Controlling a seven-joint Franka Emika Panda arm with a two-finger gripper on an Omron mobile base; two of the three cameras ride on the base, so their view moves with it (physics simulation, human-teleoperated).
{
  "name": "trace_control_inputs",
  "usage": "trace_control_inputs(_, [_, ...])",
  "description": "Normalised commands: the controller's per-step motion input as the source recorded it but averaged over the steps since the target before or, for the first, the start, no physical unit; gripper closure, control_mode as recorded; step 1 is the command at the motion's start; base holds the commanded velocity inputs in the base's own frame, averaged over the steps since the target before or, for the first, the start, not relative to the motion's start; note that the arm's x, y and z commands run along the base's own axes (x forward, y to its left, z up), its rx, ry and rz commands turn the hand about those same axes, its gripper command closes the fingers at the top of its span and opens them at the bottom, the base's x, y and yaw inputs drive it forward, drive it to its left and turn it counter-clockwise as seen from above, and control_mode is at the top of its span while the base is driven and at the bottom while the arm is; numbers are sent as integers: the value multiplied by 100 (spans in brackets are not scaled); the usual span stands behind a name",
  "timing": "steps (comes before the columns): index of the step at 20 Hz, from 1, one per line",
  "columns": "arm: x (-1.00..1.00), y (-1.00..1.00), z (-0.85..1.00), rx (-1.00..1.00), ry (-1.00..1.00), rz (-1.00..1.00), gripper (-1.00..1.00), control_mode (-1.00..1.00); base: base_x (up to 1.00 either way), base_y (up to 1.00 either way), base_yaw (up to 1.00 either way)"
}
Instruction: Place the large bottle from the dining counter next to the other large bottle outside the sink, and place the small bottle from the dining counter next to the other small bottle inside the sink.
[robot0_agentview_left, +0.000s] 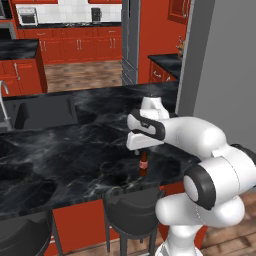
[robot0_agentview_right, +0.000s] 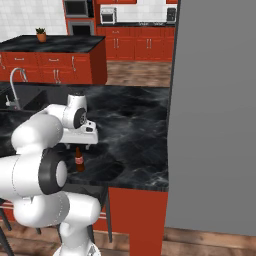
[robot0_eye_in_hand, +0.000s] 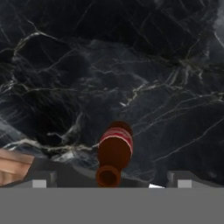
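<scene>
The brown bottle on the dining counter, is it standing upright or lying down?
Upright. The brown bottle stands on its base on the dining counter, neck upward, in both base views.

Light was even and flat across both base views, as in a plain render, with no clear source and no hard glare; the white arm (robot0_agentview_left: 200, 145) showed only soft grey shading on its undersides. The black marble bench (robot0_agentview_left: 70, 150) read dim, its white veins slightly smeared, and a faint dark patch lay beside the small brown bottle (robot0_agentview_right: 79, 160). In the hand view the bottle (robot0_eye_in_hand: 114, 151) looked soft-edged and coarse, the picture low in resolution
</scene>
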Motion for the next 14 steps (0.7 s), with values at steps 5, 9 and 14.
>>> trace_control_inputs(5, [0, 4, -3, 0, 4, 0, -100, -100, 0, 0, 0])
trace_control_inputs(9, [0, 0, -10, 0, 2, 1, -100, -100, 0, 0, 0])
trace_control_inputs(14, [0, 0, -18, 0, 1, 1, -100, -100, 0, 0, 0])
